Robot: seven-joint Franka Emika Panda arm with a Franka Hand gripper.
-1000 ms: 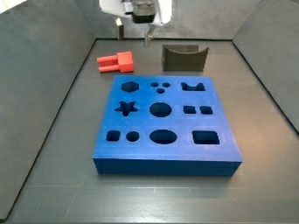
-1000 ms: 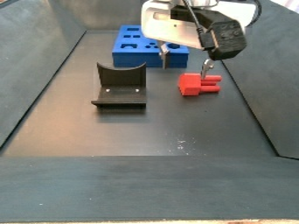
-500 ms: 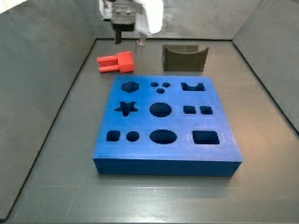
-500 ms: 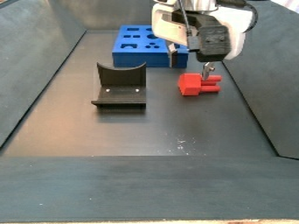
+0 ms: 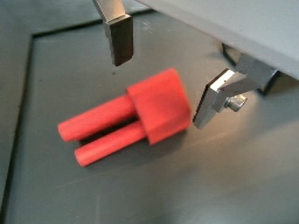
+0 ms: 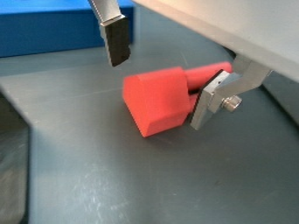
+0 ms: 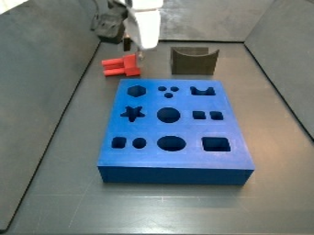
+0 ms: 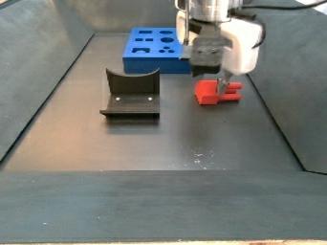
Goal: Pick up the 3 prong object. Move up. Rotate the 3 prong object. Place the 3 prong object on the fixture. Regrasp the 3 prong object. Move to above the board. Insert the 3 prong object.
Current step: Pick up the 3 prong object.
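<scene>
The 3 prong object (image 5: 131, 121) is a red-orange block with stubby prongs, lying on its side on the dark floor. In both wrist views my gripper (image 5: 165, 77) is open. One finger (image 5: 119, 39) hangs just above and beside the block, the other finger (image 5: 215, 98) stands close by its far side, and neither visibly touches it. Both side views show the gripper (image 7: 128, 51) low over the 3 prong object (image 7: 119, 66). The fixture (image 7: 193, 61) stands to its side, and the blue board (image 7: 174, 128) lies nearer the camera.
Grey walls enclose the floor at the left, right and back in both side views. The board's edge (image 6: 47, 26) shows behind the red block (image 6: 158, 101). The fixture (image 8: 132, 94) stands across from the block (image 8: 217, 93), with the board (image 8: 156, 48) behind them.
My gripper has shifted a little sideways above the 3 prong object, turned about its wrist and come down lower. The red block has not moved.
</scene>
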